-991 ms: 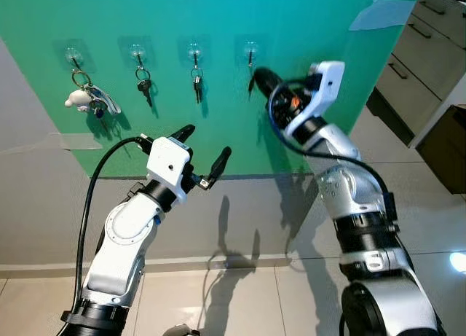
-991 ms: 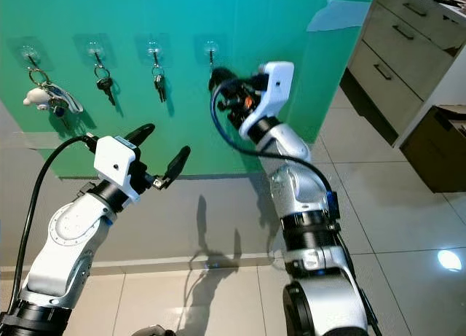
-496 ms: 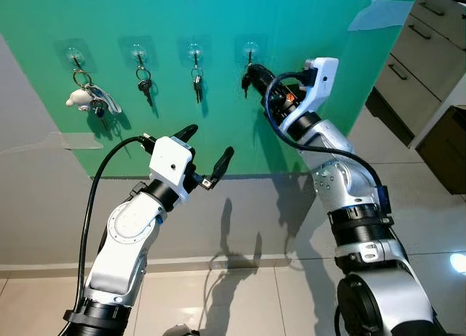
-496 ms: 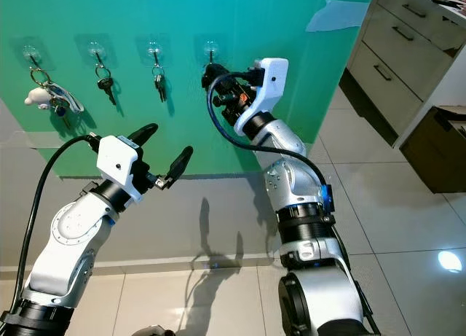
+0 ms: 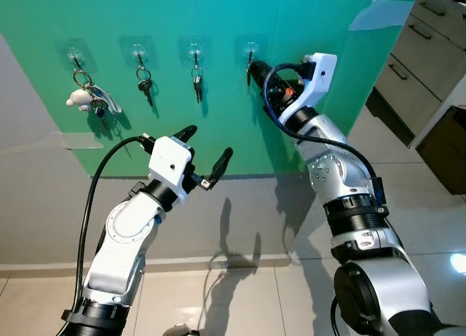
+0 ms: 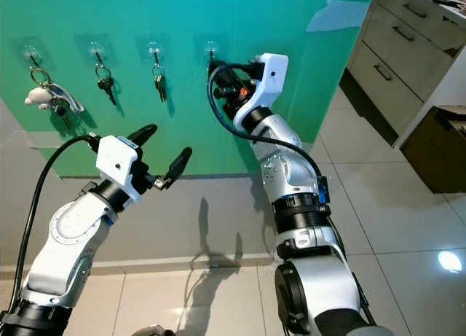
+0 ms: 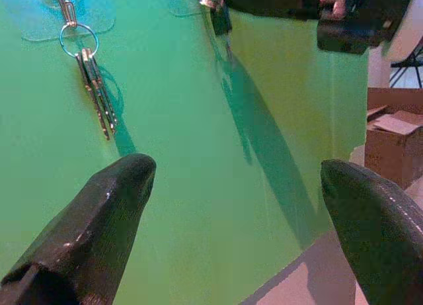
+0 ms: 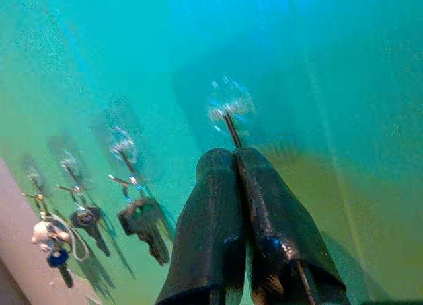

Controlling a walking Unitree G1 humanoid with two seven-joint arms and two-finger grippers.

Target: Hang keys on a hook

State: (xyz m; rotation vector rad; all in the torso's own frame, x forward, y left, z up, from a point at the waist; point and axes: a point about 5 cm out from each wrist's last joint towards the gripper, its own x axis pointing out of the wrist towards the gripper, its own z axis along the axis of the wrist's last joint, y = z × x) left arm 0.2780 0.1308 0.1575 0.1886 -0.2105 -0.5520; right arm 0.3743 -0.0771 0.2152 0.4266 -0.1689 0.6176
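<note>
Four clear hooks sit in a row on a green wall panel. A ring with a white charm, a black key and silver keys hang on the three left hooks. My right gripper is raised to the fourth hook, its tips just below it. It is shut on a small dark key on a ring. In the right wrist view the closed fingertips lie right under the hook. My left gripper is held open lower down, apart from the wall, holding nothing.
A cabinet with drawers stands at the right, with a dark open unit below it. A pale taped patch is on the panel's upper right. Grey wall and tiled floor lie below. A cardboard box is off to one side.
My right gripper has moved only slightly, staying close to the fourth hook. The left arm has stayed put.
</note>
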